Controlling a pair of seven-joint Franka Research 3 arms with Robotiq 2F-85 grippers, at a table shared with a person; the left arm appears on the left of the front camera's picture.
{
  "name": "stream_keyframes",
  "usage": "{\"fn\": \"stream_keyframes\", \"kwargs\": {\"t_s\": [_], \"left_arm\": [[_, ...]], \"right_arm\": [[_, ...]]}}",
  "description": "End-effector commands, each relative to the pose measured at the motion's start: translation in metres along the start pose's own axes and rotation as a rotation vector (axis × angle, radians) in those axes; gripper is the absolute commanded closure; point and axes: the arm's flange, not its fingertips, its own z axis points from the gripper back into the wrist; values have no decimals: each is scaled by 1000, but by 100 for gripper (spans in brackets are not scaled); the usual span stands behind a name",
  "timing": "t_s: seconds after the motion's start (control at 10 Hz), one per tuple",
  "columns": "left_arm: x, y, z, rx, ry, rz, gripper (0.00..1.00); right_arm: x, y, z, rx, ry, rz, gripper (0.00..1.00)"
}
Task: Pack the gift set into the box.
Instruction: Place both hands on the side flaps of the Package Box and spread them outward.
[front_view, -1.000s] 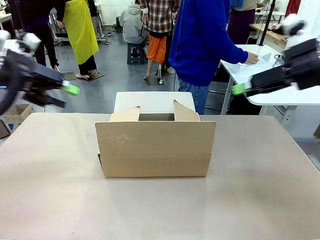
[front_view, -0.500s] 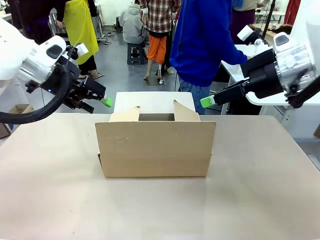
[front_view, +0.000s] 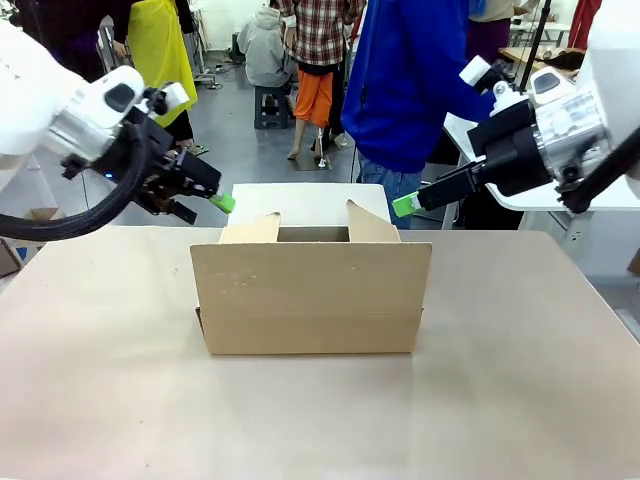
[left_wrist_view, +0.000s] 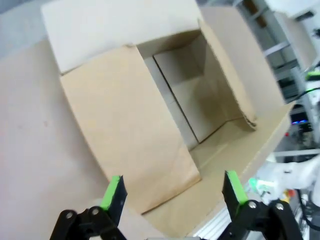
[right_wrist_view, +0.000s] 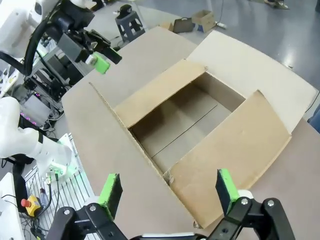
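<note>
1. Beige desk (front_view: 520, 380) carries the box (front_view: 310, 300) at its middle, flaps open, the far one apparently folded flat.
2. Left gripper (left_wrist_view: 173, 186) hovers near its left end, spread wide.
3. Right gripper (right_wrist_view: 167, 190) hovers near the right end, likewise wide.

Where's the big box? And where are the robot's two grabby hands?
box (front_view: 310, 295), front view, on the middle of its near wall.
left gripper (left_wrist_view: 173, 181), left wrist view, midway between its green fingertips.
right gripper (right_wrist_view: 168, 177), right wrist view, midway between its green fingertips.
</note>
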Motion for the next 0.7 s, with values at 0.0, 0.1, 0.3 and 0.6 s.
{"fn": "stream_keyframes", "kwargs": {"t_s": [0.0, 0.1, 0.3, 0.6], "left_arm": [[24, -21, -16, 79, 64, 14, 0], [32, -31, -28, 118, 98, 11, 0], [37, -67, -65, 212, 181, -1, 0], [45, -92, -102, 359, 226, 6, 0]], "right_arm": [[7, -16, -7, 4, -31, 31, 0], [9, -20, -10, 6, -49, 22, 0], [5, -12, -4, 2, -5, -4, 0], [5, -12, -4, 2, -5, -4, 0]]}}
